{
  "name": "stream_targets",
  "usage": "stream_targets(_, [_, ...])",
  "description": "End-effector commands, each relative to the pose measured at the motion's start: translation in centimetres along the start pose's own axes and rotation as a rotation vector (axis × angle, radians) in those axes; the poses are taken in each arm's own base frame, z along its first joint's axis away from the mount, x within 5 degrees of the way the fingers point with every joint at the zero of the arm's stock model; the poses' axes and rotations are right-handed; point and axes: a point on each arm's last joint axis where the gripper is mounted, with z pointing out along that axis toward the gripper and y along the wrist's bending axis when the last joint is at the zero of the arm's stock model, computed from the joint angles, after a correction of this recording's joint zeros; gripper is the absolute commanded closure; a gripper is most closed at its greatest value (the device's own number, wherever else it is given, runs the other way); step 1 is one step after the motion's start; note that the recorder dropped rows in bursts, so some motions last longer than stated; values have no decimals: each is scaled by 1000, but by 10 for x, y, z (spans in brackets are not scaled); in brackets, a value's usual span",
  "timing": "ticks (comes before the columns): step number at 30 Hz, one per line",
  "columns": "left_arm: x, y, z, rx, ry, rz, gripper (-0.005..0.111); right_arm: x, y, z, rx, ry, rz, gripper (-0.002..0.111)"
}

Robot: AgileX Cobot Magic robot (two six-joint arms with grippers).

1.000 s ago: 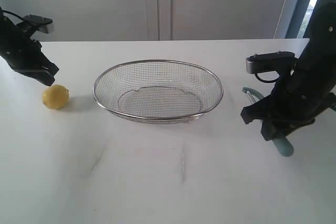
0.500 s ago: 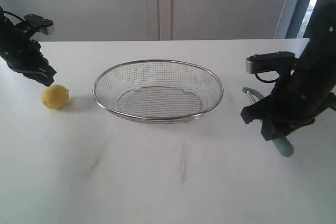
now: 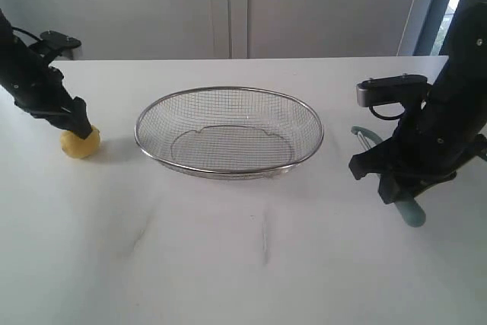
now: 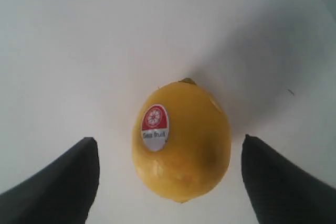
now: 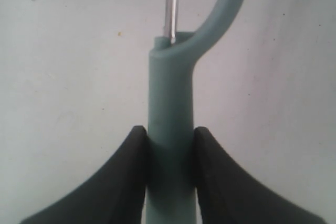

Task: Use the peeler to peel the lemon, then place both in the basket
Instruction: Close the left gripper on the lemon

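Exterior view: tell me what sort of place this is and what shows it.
Probably a robotics lab bench, not a kitchen: a plain white table, blank grey panels behind it, and black robot arms with only a basket, lemon and peeler.

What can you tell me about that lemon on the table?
The lemon is small, roundish and yellow with a dull, unpeeled skin, a red-and-white sticker and a stub end. It lies on the white table, left of the basket and apart from it. The open left gripper straddles it without touching.
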Motion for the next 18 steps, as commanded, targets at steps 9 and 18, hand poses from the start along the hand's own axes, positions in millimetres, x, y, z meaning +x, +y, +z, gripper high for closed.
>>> stream_targets(9, [3, 2, 36, 41, 11, -46, 29, -2, 0, -4, 1, -32, 4, 108])
stream_targets(18, [3, 2, 36, 40, 11, -73, 30, -2, 0, -4, 2, -41, 4, 108])
